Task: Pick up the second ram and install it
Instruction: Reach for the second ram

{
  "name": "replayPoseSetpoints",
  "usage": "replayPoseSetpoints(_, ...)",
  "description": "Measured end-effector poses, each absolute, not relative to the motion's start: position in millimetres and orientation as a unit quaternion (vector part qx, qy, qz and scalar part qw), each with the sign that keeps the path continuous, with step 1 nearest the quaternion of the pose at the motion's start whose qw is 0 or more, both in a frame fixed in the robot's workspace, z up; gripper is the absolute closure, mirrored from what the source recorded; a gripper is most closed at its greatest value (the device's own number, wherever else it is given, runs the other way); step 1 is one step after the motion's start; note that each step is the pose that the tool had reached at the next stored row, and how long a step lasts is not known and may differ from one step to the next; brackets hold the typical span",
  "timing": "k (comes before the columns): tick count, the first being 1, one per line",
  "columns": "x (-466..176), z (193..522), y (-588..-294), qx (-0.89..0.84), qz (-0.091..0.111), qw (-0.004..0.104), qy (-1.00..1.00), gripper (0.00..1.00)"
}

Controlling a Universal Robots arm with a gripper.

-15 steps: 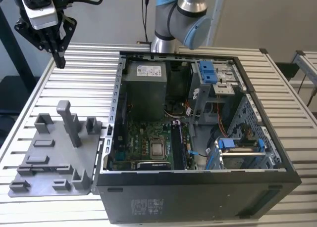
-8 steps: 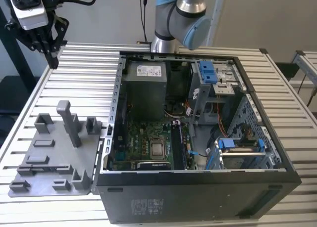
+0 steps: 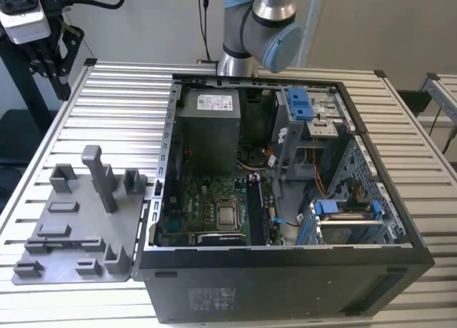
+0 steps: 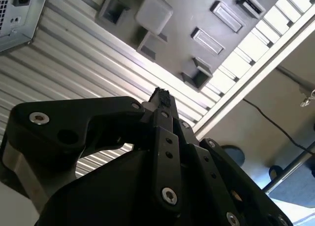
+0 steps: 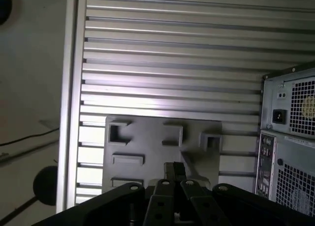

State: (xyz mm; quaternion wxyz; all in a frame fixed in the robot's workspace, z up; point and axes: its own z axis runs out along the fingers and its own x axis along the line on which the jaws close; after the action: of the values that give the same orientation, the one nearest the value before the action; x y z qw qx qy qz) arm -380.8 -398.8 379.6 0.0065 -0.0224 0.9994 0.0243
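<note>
In both wrist views my gripper [image 4: 160, 95] [image 5: 175, 168] hangs high over the table, with its black fingertips pressed together and nothing between them. Below it lies a grey holder plate [image 5: 157, 152] [image 4: 211, 19] whose pockets hold a dark ram stick. In the exterior view, long narrow dark sticks stand in the slots just right of the processor on the green motherboard [image 3: 207, 199]. I take the stick in the holder plate to be the second ram [image 3: 268, 210], not yet seated inside the open computer case [image 3: 285, 253]. My arm [image 3: 260, 28] rises out of view behind the case.
The grey holder plate [image 3: 71, 228] with its upright post [image 3: 96, 172] lies at the exterior view's left of the case on the ribbed metal table [image 3: 121, 99]. My gripper with its wrist camera hangs at the far left corner. The case's rear panel [image 5: 290, 137] is near the plate.
</note>
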Motion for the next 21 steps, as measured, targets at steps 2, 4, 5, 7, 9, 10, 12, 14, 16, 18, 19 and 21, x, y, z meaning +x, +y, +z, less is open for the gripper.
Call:
replayPoseSetpoints(2, -388.0, 379.5, -398.8, -0.023, 0.024, 0.006, 0.999, 0.89)
replayPoseSetpoints(4, -393.3, 379.5, -398.8, -0.024, 0.024, 0.006, 0.999, 0.89)
replayPoseSetpoints(5, -394.2, 379.5, -398.8, -0.024, 0.024, 0.006, 0.999, 0.89)
replayPoseSetpoints(7, -394.2, 379.5, -398.8, -0.024, 0.024, 0.006, 0.999, 0.89)
replayPoseSetpoints(9, -394.1, 379.5, -398.8, -0.024, 0.024, 0.006, 0.999, 0.89)
replayPoseSetpoints(10, -394.1, 379.4, -399.0, -0.024, 0.024, 0.006, 0.999, 0.89)
replayPoseSetpoints(12, -394.2, 379.2, -401.2, -0.024, 0.024, 0.006, 0.999, 0.89)
replayPoseSetpoints(14, -394.2, 378.9, -404.2, -0.024, 0.024, 0.006, 0.999, 0.89)
replayPoseSetpoints(16, -394.2, 378.6, -406.8, -0.024, 0.024, 0.006, 0.999, 0.89)
replayPoseSetpoints(18, -394.5, 378.2, -409.9, -0.024, 0.024, 0.006, 0.999, 0.89)
replayPoseSetpoints(19, -395.3, 378.1, -412.6, -0.024, 0.024, 0.006, 0.999, 0.89)
replayPoseSetpoints(21, -397.9, 377.5, -416.9, -0.024, 0.024, 0.006, 0.999, 0.89)
